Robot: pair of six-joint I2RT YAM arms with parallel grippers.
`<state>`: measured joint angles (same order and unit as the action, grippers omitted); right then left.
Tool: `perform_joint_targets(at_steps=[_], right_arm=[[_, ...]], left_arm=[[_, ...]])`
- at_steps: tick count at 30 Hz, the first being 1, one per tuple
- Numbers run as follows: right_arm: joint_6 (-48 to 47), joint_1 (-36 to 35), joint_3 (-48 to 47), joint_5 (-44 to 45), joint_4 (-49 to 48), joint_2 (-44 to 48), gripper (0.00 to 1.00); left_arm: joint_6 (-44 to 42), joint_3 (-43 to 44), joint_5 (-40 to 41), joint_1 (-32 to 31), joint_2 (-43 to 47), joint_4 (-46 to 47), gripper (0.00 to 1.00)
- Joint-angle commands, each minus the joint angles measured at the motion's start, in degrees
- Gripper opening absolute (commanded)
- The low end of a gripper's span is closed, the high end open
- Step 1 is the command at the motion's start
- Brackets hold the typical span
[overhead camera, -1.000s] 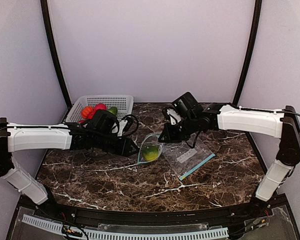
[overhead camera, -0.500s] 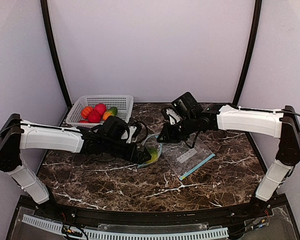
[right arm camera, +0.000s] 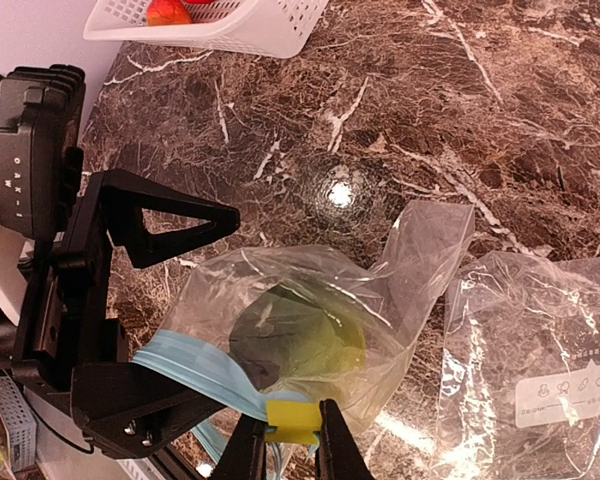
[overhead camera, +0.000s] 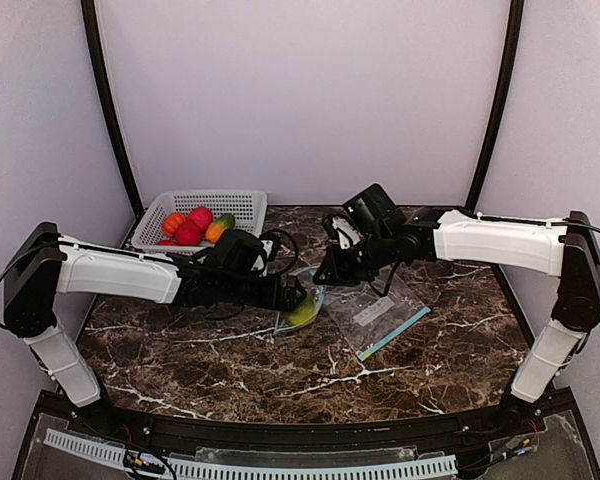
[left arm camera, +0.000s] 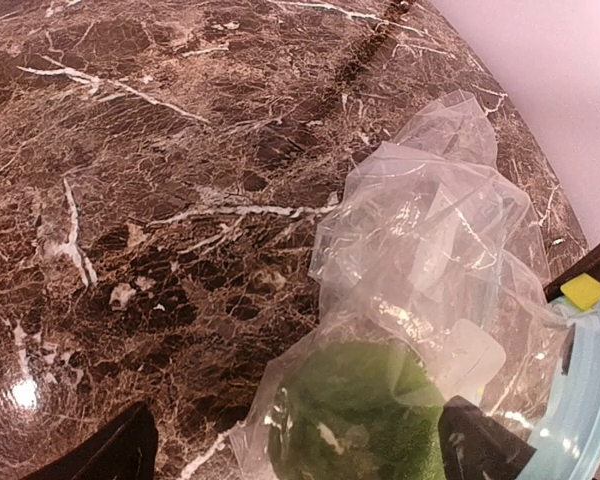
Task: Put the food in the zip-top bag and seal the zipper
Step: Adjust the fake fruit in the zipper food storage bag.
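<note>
1. Right fingers [right arm camera: 245, 455] pinched the zip-top bag [right arm camera: 420, 250] by its blue rim, holding the mouth open toward 9 o'clock.
2. Left fingers [left arm camera: 120, 455], spread, flanked a green fruit [left arm camera: 355, 420] inside; other fruits [overhead camera: 190, 228] sat in the basket [overhead camera: 235, 200] at 10 o'clock.

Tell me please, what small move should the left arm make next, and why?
Probably draw the left gripper straight back from the mouth of the bag. Its fingers stand open with the green fruit lying inside the bag between them, the right gripper pinches the zipper edge, and more fruits wait in the basket.
</note>
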<state>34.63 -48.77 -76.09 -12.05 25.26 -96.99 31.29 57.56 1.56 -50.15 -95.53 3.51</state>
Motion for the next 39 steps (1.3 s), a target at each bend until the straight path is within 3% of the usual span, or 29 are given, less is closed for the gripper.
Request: perform_joint_targets(at_steps=[1, 12, 35, 39], right_arm=[[0.44, -0.45, 0.68, -0.62, -2.32, -1.04, 0.0], [0.44, -0.44, 0.64, -0.29, -2.28, -1.09, 0.0], [0.09, -0.44, -0.53, 0.95, -1.16, -0.37, 0.0], [0.0, -0.44, -0.63, 1.08, -1.02, -0.58, 0.0]], left_arm=[[1.39, 1.32, -0.12, -0.07, -1.46, 2.74, 0.99], [0.2, 1.98, -1.03, -0.53, -4.32, -0.07, 0.99], [-2.98, 3.28, 10.47, -2.89, -6.65, -13.64, 0.99], [-3.4, 3.99, 9.25, -3.05, -6.15, -13.85, 0.99]])
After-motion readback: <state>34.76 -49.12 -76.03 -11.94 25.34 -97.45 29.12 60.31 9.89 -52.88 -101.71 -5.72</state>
